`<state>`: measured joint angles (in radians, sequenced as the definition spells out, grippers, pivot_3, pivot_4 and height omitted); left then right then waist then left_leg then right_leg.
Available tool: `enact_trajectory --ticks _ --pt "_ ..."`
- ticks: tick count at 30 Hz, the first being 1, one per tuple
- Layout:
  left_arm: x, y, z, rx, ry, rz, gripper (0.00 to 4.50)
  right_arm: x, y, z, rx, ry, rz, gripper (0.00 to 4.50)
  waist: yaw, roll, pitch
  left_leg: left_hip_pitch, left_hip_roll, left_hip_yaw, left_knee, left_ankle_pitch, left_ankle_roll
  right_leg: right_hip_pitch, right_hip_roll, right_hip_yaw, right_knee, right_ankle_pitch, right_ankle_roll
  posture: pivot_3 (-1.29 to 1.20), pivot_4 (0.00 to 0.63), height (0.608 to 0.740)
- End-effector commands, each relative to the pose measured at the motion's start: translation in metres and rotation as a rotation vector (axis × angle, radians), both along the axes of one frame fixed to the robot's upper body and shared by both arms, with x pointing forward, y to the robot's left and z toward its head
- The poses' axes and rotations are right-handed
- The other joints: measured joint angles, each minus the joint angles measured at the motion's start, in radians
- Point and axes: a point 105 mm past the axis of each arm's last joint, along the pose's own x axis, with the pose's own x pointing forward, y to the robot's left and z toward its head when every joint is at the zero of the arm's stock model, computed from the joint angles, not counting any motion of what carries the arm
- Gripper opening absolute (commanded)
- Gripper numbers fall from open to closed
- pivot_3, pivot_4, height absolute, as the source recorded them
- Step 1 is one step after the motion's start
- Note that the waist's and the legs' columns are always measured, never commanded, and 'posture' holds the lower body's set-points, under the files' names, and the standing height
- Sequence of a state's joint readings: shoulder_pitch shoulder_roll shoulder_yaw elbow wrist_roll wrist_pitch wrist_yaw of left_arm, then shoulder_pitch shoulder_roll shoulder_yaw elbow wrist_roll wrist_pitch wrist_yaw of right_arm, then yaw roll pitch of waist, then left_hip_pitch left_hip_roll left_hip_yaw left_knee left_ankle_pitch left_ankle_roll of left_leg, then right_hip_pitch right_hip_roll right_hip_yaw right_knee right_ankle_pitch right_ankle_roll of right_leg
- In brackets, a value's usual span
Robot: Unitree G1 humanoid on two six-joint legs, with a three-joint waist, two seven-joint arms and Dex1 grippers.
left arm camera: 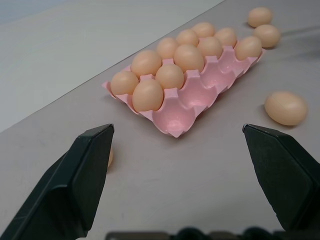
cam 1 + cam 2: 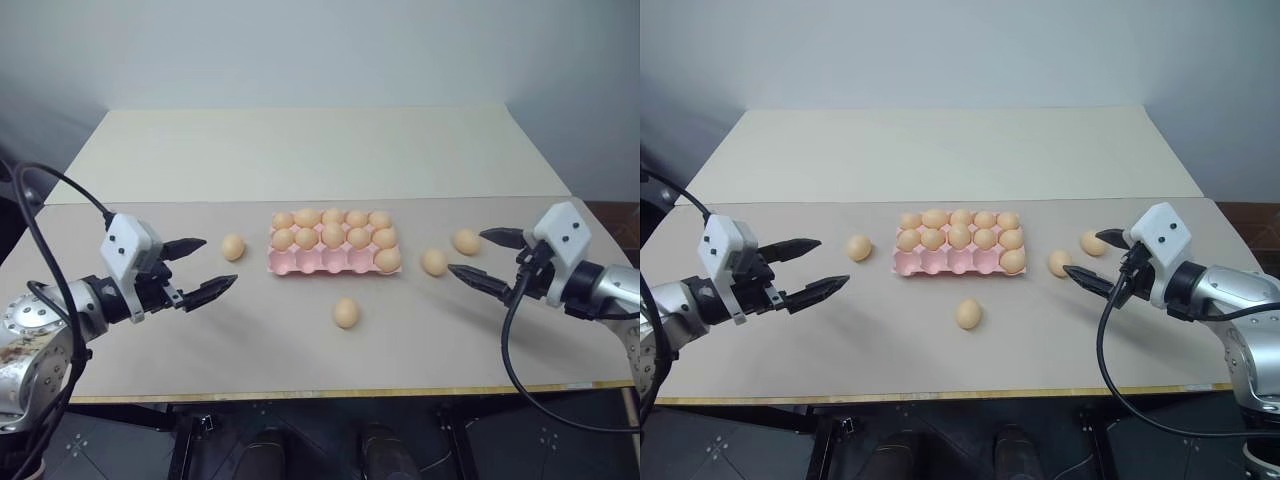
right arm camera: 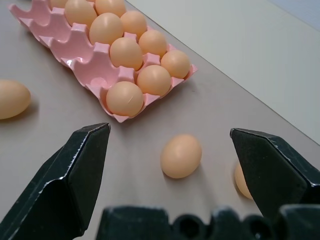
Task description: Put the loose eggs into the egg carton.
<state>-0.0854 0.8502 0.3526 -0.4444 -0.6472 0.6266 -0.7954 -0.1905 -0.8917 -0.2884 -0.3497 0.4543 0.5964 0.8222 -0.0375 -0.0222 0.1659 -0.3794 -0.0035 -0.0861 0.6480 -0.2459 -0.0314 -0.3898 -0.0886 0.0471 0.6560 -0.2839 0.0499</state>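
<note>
Pink egg carton (image 2: 334, 262): mid-desk (image 2: 300, 160), long side along the desk's front edge; far and middle rows full, near row holding one egg at its right end.
Loose eggs, four: one (image 2: 233, 247) just left of the carton; one (image 2: 346, 313) toward the front edge; two (image 2: 434, 262) (image 2: 466, 241) right of the carton.
Left gripper (image 2: 205, 267): released, empty, above the desk's left side.
Right gripper (image 2: 478, 257): released, empty, beside the right pair.
</note>
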Motion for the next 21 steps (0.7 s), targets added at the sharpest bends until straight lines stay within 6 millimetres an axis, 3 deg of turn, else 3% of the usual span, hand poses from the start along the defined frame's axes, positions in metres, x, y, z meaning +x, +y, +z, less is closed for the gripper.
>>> enact_trajectory --ticks 1,12,21 --pt "0.004 0.002 0.016 -0.015 -0.077 0.024 4.50 0.000 0.001 0.012 -0.003 -0.056 0.002 4.48 0.000 0.000 0.000 0.000 0.000 0.000 0.000 0.000 0.000 0.000 0.000 0.000 0.000 0.000 0.000 0.00 0.150 0.740" --pt "0.005 -0.005 0.020 0.025 -0.078 -0.026 4.50 0.003 -0.010 0.010 -0.003 -0.051 -0.081 4.48 0.000 0.000 0.000 0.000 0.000 0.000 0.000 0.000 0.000 0.000 0.000 0.000 0.000 0.000 0.000 0.00 0.150 0.740" --pt "0.004 -0.019 0.028 -0.024 -0.056 -0.134 4.50 0.035 -0.057 0.023 -0.047 -0.012 -0.311 4.48 -0.004 0.000 0.000 -0.001 0.000 0.001 0.001 0.000 0.000 -0.001 0.000 0.000 0.000 0.000 0.000 0.00 0.150 0.740"
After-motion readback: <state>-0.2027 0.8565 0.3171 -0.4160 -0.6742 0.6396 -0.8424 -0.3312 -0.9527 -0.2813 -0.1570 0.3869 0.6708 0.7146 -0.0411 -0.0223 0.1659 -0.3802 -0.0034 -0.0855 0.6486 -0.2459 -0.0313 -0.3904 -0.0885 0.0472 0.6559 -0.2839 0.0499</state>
